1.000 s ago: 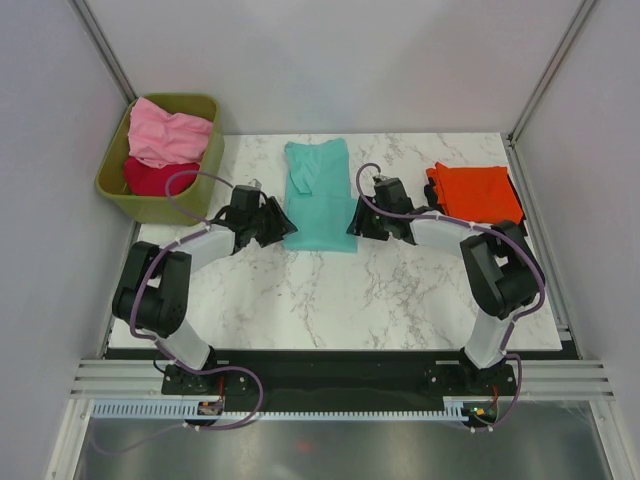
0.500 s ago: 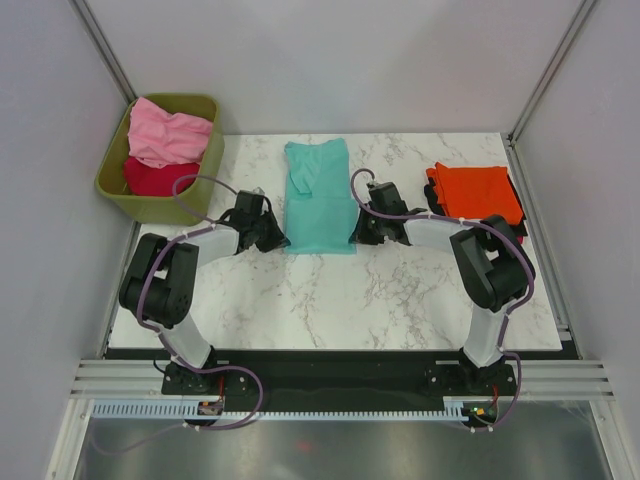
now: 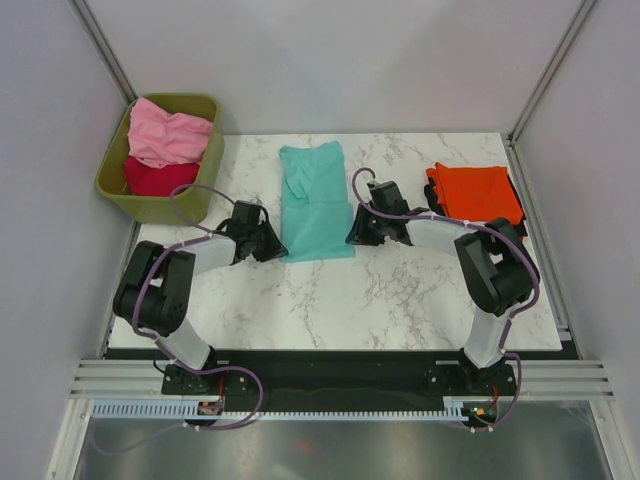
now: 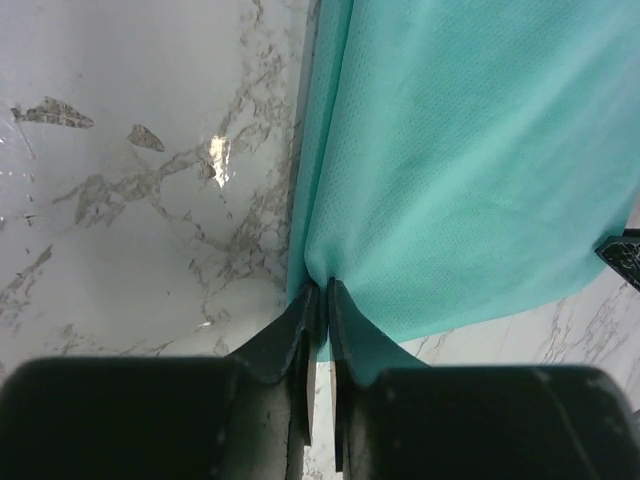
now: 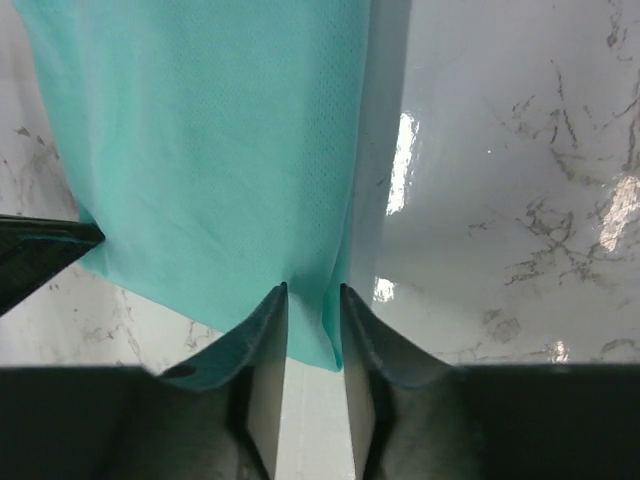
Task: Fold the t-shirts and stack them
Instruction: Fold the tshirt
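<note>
A teal t-shirt (image 3: 315, 200), folded into a long strip, lies in the middle of the marble table (image 3: 400, 290). My left gripper (image 3: 272, 243) is shut on the strip's near left corner, and the cloth is pinched between the fingertips in the left wrist view (image 4: 324, 290). My right gripper (image 3: 357, 232) is at the near right corner. Its fingers (image 5: 270, 320) stand a little apart with the cloth edge (image 5: 330, 330) between them. An orange shirt (image 3: 478, 192) lies folded on a black one at the right. A pink shirt (image 3: 168, 132) and a red shirt (image 3: 150, 178) lie in the bin.
The olive-green bin (image 3: 205, 150) stands at the table's far left corner. The frame's posts and walls close in the sides and back. The right gripper's tip (image 4: 622, 250) shows at the edge of the left wrist view.
The teal shirt has shifted slightly to the left and its near edge has come a little toward me. Both grippers stay at its near corners, and the left one has moved slightly toward me.
</note>
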`<state>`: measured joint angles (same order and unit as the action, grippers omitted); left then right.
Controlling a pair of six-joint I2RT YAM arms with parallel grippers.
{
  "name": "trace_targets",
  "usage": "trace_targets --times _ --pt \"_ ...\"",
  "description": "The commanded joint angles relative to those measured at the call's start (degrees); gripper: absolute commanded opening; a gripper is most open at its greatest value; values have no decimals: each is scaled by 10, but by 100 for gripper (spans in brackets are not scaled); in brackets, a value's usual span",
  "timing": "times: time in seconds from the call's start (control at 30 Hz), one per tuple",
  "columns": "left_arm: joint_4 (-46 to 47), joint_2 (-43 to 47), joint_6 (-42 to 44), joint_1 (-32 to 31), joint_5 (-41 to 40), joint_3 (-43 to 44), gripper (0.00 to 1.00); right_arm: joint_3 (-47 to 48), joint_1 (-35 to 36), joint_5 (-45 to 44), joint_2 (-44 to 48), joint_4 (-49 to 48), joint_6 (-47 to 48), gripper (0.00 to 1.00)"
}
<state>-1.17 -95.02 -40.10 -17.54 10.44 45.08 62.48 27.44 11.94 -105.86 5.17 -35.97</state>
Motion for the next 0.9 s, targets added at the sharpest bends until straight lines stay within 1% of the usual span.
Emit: trace_targets --times 0.0,0.07,0.1,0.17,0.27,0.33,0.37,0.47,0.53,0.57,0.6,0.67,0.87 --pt "-33 21 33 -3 -22 -10 19 -1 1 -3 20 5 5 37" --pt "-38 33 33 -3 -18 -14 25 -2 1 -10 22 10 6 42" --pt "-38 39 33 -3 -18 -19 32 -1 1 -17 24 17 7 47" --pt "-38 60 33 -2 -22 -29 42 -3 1 -18 24 21 5 48" --pt "-39 82 34 -3 -30 -40 52 -6 8 -4 18 25 2 49" --pt "-42 85 37 -2 -30 -43 54 -6 14 2 13 28 -1 49" --pt "-42 86 37 -3 -28 -45 56 -8 14 10 8 27 -2 49" --pt "-48 87 41 -3 -20 -42 59 -21 15 26 22 17 -5 49" --pt "-52 93 42 -3 -17 -44 61 -36 16 26 36 6 -7 53" --pt "-52 97 43 -3 -18 -46 65 -41 16 23 53 4 -7 55" --pt "-55 107 44 -3 -18 -47 66 -52 17 20 62 -1 -8 59" --pt "-55 120 47 -3 -18 -53 69 -66 24 23 81 -14 -12 60" --pt "-62 157 51 -3 -25 -72 70 -82 57 39 78 -27 -22 61"
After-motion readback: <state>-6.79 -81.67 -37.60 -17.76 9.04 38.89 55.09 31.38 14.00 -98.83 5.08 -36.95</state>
